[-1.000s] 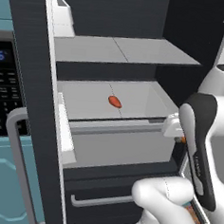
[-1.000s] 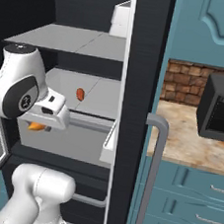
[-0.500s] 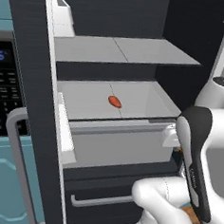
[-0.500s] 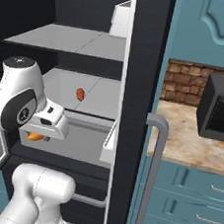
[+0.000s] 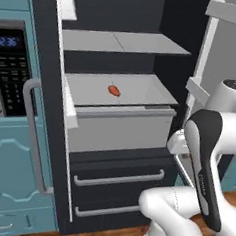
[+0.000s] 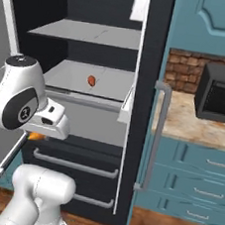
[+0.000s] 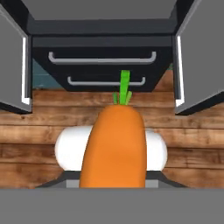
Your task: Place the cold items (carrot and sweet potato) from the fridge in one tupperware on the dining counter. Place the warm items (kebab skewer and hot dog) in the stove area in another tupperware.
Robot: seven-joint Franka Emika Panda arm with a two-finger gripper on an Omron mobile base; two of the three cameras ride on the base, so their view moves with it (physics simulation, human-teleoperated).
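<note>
Below the fridge [image 5: 113, 139] shelf where the sweet potato [image 5: 113, 91] lies, we hold the carrot [image 7: 114, 148] clamped in our gripper [image 6: 38, 134] (green tip forward); next we should carry it to a dining-counter tub.

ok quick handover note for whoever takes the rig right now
Gripper: shut on the carrot, held low in front of the open fridge, green tip toward the drawers.
Sweet potato: lying on the fridge's middle shelf, untouched.
Done: carrot picked.
Left: carry the carrot to a tupperware on the dining counter, fetch the sweet potato, then put the kebab skewer and hot dog in the other tub.
</note>
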